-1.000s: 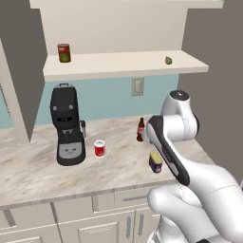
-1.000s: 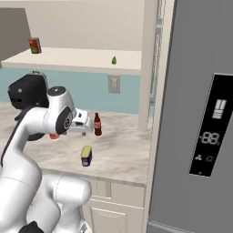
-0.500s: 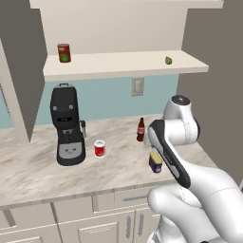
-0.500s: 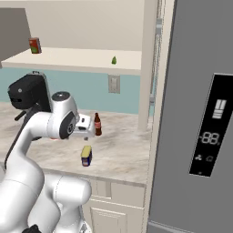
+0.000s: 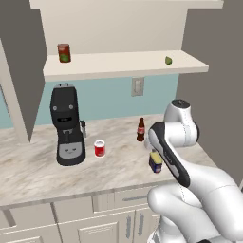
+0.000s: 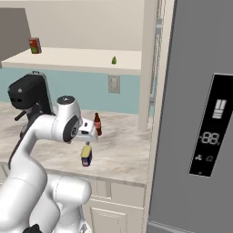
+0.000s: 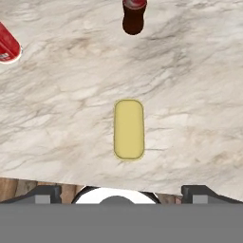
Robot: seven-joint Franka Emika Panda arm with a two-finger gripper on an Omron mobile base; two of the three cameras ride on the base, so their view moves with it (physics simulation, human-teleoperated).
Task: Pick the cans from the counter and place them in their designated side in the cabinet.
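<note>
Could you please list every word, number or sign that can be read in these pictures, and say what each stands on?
"88" with a small degree-like mark: on the fridge's dark panel, below pale bars and above two small icons.
Brown bottle: red label, too blurred to read.
Red can: white band, no legible text.
Blue can: yellow top, nothing readable.
Shelf can: green mark, no legible text.
Coffee machine: pale front panel, markings unreadable.

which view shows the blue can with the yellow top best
The right base view: the blue can stands unobstructed on the counter, side and label visible. The left base view has the arm partly covering it; the hand view shows just its yellow top.
</note>
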